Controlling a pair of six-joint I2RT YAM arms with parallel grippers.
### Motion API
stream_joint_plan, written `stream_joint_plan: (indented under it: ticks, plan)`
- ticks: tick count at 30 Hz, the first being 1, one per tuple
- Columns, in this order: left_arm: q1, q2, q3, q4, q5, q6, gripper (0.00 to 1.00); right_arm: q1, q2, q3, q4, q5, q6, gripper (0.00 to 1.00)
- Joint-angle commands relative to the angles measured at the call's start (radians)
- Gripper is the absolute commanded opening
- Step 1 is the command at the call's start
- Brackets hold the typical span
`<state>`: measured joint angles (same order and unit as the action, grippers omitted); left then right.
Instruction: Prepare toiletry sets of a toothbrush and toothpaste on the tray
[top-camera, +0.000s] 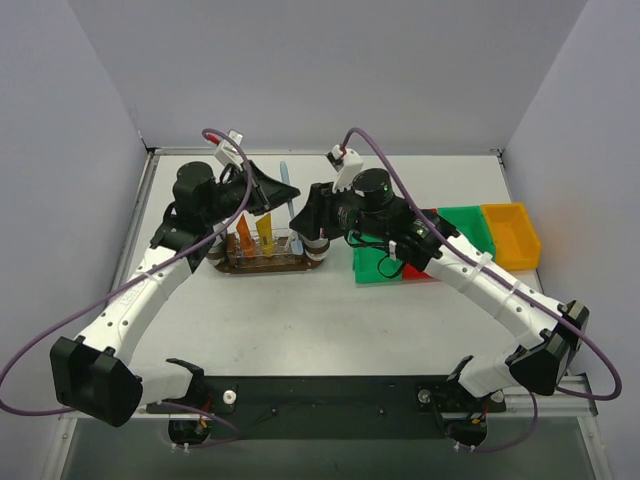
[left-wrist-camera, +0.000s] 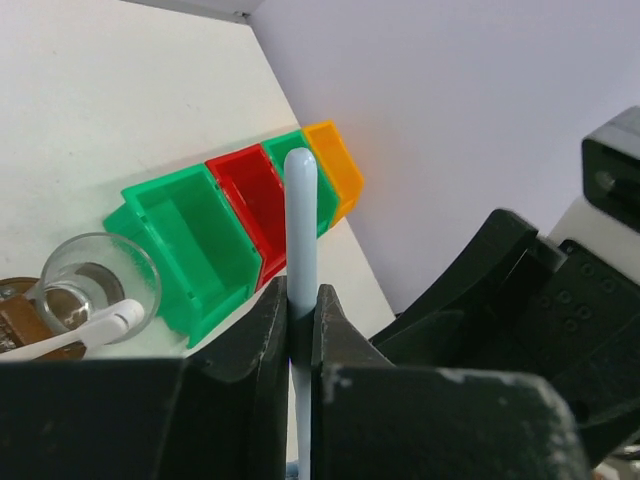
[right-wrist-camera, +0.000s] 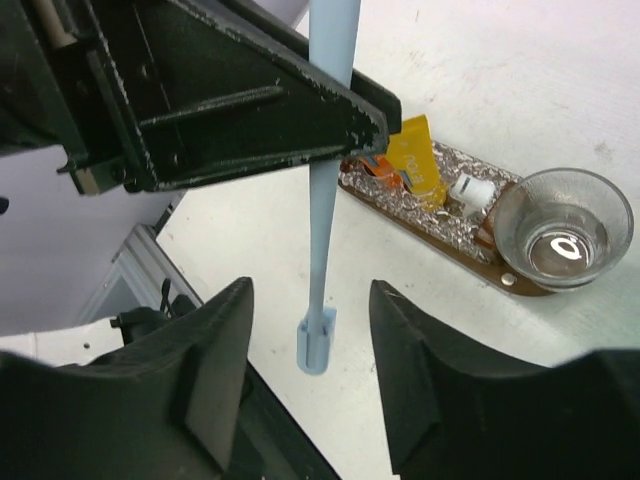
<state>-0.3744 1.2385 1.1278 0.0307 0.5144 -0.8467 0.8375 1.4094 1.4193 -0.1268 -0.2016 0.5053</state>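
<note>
A pale blue toothbrush (top-camera: 285, 190) (left-wrist-camera: 301, 220) hangs in the air above the table, with my left gripper (top-camera: 274, 196) (left-wrist-camera: 302, 310) shut on its handle. Its head (right-wrist-camera: 315, 345) points down between the spread fingers of my right gripper (top-camera: 304, 214) (right-wrist-camera: 310, 290), which is open and does not touch it. The dark brown tray (top-camera: 262, 267) (right-wrist-camera: 420, 215) lies just below both grippers. On it stand an orange and a yellow toothpaste tube (top-camera: 243, 232) (right-wrist-camera: 415, 160) and a clear cup (right-wrist-camera: 563, 225). A white toothbrush (left-wrist-camera: 100, 325) stands beside the cup (left-wrist-camera: 95, 285).
A row of plastic bins sits right of the tray: green (top-camera: 383, 266) (left-wrist-camera: 190, 240), red (top-camera: 421, 271) (left-wrist-camera: 250, 190), a second green one (top-camera: 465, 226) and yellow (top-camera: 510, 235). The right arm reaches over the nearer bins.
</note>
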Motion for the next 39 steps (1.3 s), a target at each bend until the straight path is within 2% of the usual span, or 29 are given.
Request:
stream_joint_plan:
  ticks: [1,5,8,9,10,12,18,24,29,34,39]
  plan:
    - [0.029,0.030,0.001,0.038,0.116,0.093,0.00,-0.095,-0.070,0.006,-0.062,-0.131,-0.024,0.51]
    - [0.028,0.070,0.018,0.050,0.255,0.182,0.00,-0.257,-0.125,-0.007,-0.102,-0.312,0.004,0.56]
    - [0.020,0.116,0.038,0.045,0.439,0.262,0.00,-0.397,-0.129,0.018,-0.146,-0.499,0.016,0.58]
    - [0.016,0.127,0.049,0.032,0.543,0.300,0.00,-0.426,-0.121,0.027,-0.155,-0.543,0.022,0.58]
    - [0.008,0.136,0.065,0.003,0.588,0.316,0.00,-0.448,-0.115,0.036,-0.158,-0.629,0.033,0.59]
    - [0.003,0.156,0.079,-0.028,0.672,0.346,0.00,-0.486,-0.090,0.070,-0.175,-0.692,0.033,0.59]
    - [-0.026,0.185,0.079,-0.029,0.808,0.331,0.00,-0.456,-0.015,0.131,-0.198,-0.800,0.029,0.54]
    - [-0.044,0.194,0.079,-0.045,0.849,0.299,0.00,-0.370,0.057,0.167,-0.198,-0.837,0.019,0.50]
    - [-0.050,0.203,0.084,0.001,0.858,0.268,0.00,-0.330,0.095,0.191,-0.197,-0.852,0.015,0.45]
    - [-0.052,0.203,0.082,0.041,0.855,0.242,0.00,-0.321,0.103,0.193,-0.197,-0.871,0.013,0.35]
    - [-0.052,0.210,0.081,0.074,0.852,0.210,0.00,-0.318,0.108,0.182,-0.197,-0.881,0.013,0.31]
